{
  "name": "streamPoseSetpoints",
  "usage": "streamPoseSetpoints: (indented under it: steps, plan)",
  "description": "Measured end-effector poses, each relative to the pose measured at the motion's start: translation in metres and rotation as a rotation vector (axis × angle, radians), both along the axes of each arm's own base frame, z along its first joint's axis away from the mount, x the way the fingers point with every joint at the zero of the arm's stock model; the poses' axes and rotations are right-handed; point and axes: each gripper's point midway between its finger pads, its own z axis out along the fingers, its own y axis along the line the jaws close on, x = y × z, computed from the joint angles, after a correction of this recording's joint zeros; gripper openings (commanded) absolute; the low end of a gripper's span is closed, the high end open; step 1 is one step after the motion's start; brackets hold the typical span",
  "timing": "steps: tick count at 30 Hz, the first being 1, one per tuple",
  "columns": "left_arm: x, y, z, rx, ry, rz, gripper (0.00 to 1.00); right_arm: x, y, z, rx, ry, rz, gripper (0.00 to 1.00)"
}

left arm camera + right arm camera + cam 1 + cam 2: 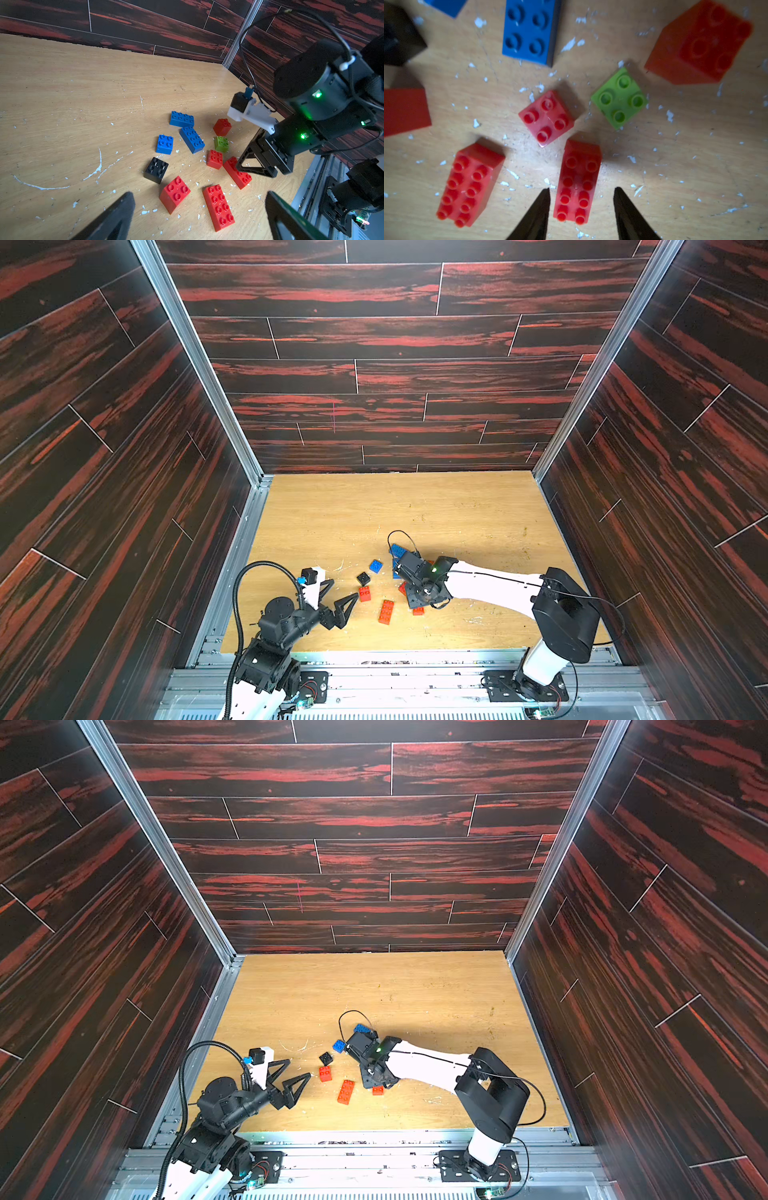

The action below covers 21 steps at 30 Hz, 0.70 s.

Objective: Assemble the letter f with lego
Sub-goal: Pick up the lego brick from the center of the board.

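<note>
Right jaws straddle an oblong red brick (578, 182), apart and clear of both its sides, lined up to pinch, I'd judge. Left jaws gape wide, empty, beside the lego (192, 139) scattered loose on the tabletop (62, 104) — no f begun.

On the scuffed wooden bench (62, 104), a lime green square plastic brick (221, 143) lay between two red square plastic bricks (215, 159); two blue oblong plastic bricks (192, 139) touched nearby.

Glossy plastic lego (218, 207) on scuffed wood-grain table (62, 93)
</note>
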Motion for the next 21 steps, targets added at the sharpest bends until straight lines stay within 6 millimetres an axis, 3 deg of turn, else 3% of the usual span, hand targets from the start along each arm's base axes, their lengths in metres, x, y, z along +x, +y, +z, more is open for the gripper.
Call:
streamPoseSetpoints:
  steps: [7, 13, 21]
  plan:
    - [0.000, 0.000, 0.000, 0.000, -0.002, 0.003, 1.00, -0.013, 0.001, -0.014, -0.005, 0.033, 0.029, 0.52]
    - [0.000, 0.001, 0.002, -0.002, -0.008, 0.003, 1.00, -0.012, 0.002, -0.015, -0.004, 0.030, 0.040, 0.52]
    - [0.000, 0.001, 0.002, -0.002, -0.009, 0.003, 1.00, -0.012, -0.001, -0.032, -0.052, 0.047, 0.064, 0.47]
